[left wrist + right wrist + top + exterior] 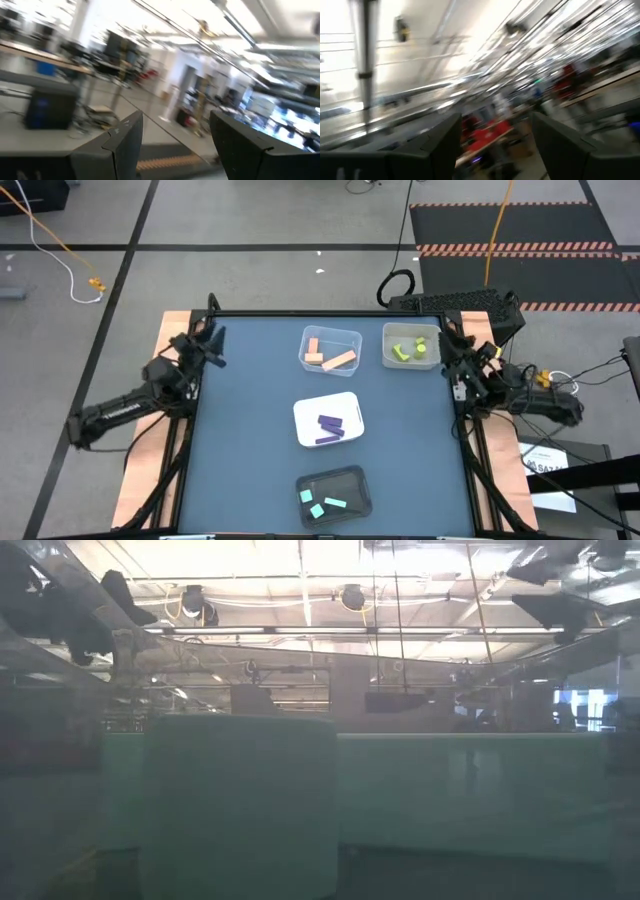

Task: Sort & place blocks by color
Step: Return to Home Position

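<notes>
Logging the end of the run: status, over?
Left gripper and right gripper open, empty, at the table sides. Blocks all in the four trays, one colour each. Nothing in the way.

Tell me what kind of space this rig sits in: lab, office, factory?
Probably a robotics lab or workshop hall: black floor mats with orange hazard-striped edges, a loose orange cable on the grey floor, long work desks with dark equipment, and bright ceiling strip lights.

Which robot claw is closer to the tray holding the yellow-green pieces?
Right. The right gripper sits just beside the grey-beige tray; the left gripper is far off, past the clear tray.
</notes>
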